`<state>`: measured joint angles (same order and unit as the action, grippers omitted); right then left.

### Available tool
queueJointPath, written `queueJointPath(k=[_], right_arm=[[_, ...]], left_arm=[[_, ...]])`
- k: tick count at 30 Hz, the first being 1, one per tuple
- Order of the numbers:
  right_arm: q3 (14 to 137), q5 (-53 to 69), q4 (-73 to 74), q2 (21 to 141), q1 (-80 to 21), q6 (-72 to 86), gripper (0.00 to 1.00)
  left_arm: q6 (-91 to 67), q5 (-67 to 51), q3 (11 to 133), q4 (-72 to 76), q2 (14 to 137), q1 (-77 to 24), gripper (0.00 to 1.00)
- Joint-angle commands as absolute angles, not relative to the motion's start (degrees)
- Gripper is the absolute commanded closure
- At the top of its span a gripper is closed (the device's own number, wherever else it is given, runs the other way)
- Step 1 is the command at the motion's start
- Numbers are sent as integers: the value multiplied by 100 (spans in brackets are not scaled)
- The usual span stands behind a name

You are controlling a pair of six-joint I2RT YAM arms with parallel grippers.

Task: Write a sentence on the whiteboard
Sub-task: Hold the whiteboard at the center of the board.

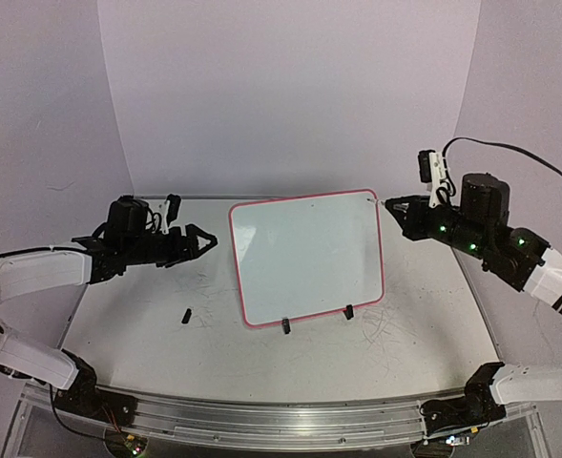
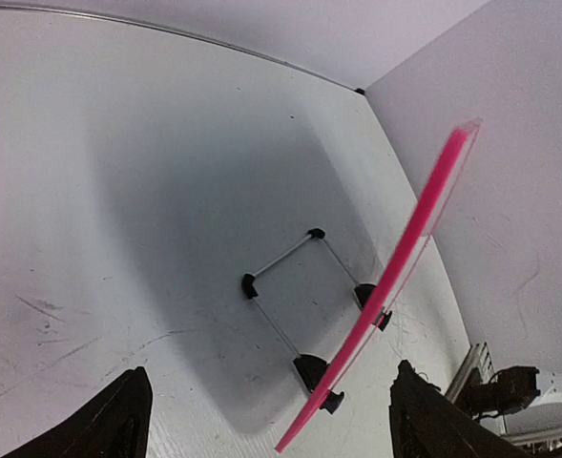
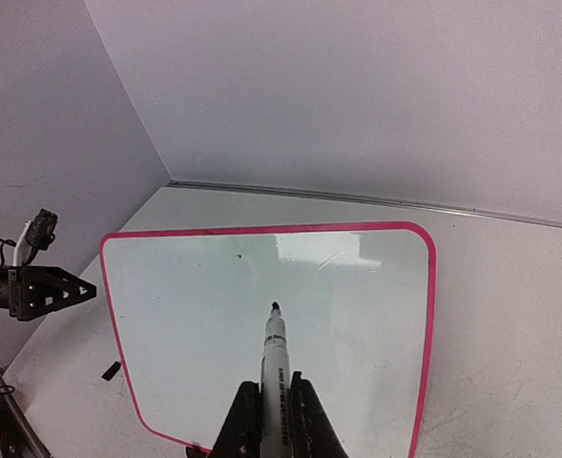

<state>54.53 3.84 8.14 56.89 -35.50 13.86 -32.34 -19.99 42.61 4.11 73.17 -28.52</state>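
Pink-edged whiteboard (image 1: pixel 309 253) propped upright, left tool (image 1: pixel 204 240) spread apart, right tool (image 3: pixel 276 408) clamped on marker (image 3: pixel 275 348)

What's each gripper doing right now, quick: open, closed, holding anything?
Left gripper: open, holding nothing.
Right gripper: closed on a marker.

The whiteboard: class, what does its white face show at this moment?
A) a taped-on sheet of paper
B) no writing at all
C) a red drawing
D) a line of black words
B: the whiteboard is blank inside its pink border in the top and right wrist views, with the marker in the right gripper pointing at it.
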Motion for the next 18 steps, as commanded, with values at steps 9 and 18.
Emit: queueJointPath(k=[9, 18], right_arm=[[5931, 950, 177, 6462, -3744, 999, 100], [6213, 1118, -105, 6906, -4037, 910, 100]], left_arm=[[-2448, -2587, 5164, 861, 7802, -2848, 13], [-2228, -3108, 5767, 927, 8680, -2821, 18]])
